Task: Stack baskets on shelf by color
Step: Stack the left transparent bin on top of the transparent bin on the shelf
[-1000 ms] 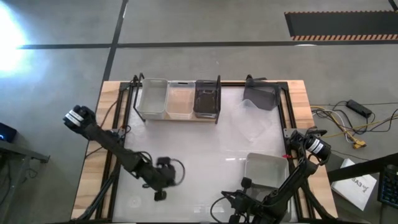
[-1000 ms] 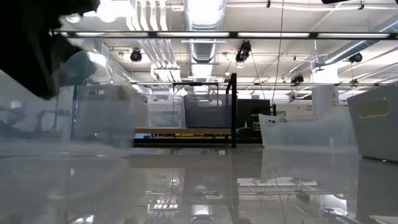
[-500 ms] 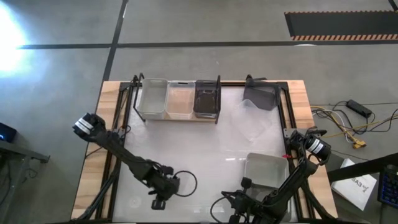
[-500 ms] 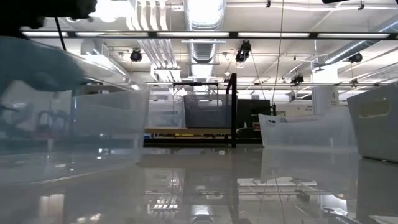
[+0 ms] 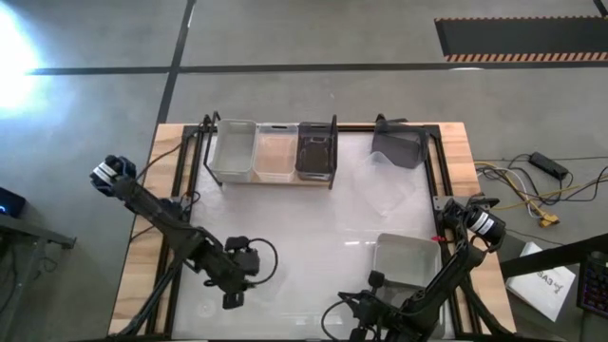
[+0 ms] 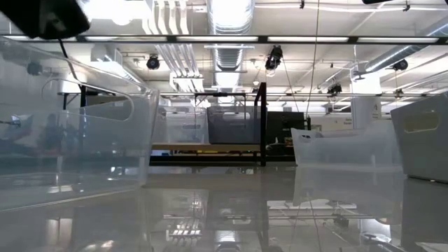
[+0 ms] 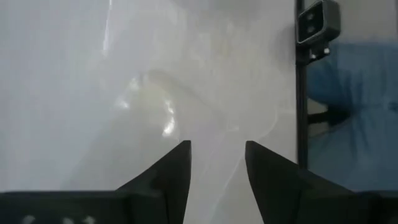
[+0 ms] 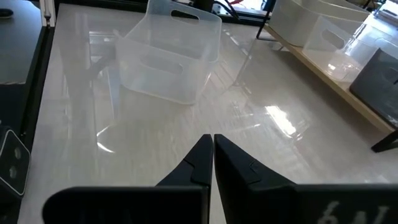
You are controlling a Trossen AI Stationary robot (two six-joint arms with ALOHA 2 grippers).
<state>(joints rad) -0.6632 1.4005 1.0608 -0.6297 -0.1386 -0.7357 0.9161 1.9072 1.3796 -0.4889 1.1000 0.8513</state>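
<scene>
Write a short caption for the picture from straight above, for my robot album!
Left gripper open beside a clear basket; three baskets sit on the shelf.

3 baskets (image 5: 275, 152) on shelf (image 5: 271, 179)

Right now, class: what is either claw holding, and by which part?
Nothing. The left claw is open above a clear basket; the right claw is shut on nothing.

Overhead view straight down on table (image 5: 313, 237), low view level across it, both sharing the shelf (image 5: 271, 177)
</scene>
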